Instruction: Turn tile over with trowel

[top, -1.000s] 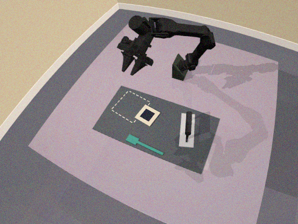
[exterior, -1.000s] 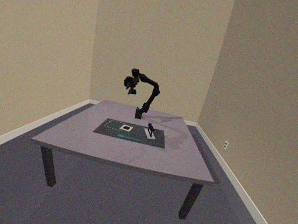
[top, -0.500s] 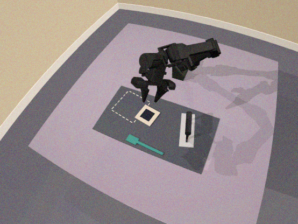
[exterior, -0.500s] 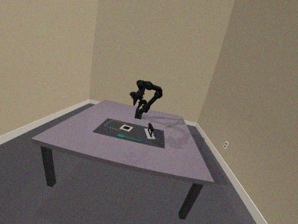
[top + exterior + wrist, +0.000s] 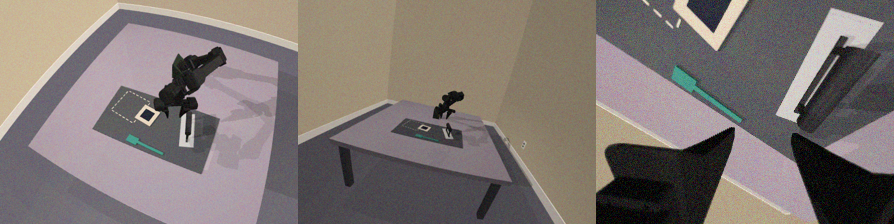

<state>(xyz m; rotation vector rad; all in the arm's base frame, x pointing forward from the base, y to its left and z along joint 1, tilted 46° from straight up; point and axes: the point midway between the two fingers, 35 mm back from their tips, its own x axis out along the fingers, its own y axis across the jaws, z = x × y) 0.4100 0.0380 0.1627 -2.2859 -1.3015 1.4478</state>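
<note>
Above the back part of the mat, the gripper hangs fairly wide, empty. Nearer the right edge lies what I take for the trowel; probably light, stiff, best pinched mid-handle. Leftward, the tile shows its marked face, cropped at wrist; its underside is hidden.

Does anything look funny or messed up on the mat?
Nothing looks spilled or broken. The tile just sits askew, beside the dashed outline instead of inside it. That may look odd, but it probably just hasn't been turned over yet: its dark square shows on top.
</note>
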